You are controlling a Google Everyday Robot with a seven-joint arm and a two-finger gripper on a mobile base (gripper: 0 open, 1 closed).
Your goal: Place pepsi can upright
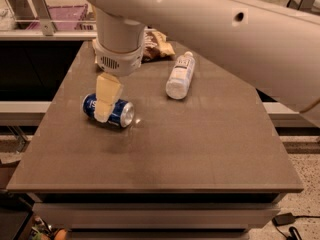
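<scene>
pepsi can (pixel 121 112) on its side, long axis left-right, silver end right; pincer (pixel 103 110) over it, grip unclear

Gripper (pixel 105 104) hangs over the lying pepsi can (pixel 123 114). A water bottle (pixel 180 75) lies nearby, a snack bag (pixel 159 45) behind. The table (pixel 200 149) offers open room in front.

only a scrap of white lettering shows on the blue pepsi can (pixel 124 113) lying on the desk (pixel 200 144); the tool (pixel 104 112) sits right over its middle, covering the rest. the water bottle (pixel 180 75) has a white label with dark print, unreadable.
</scene>
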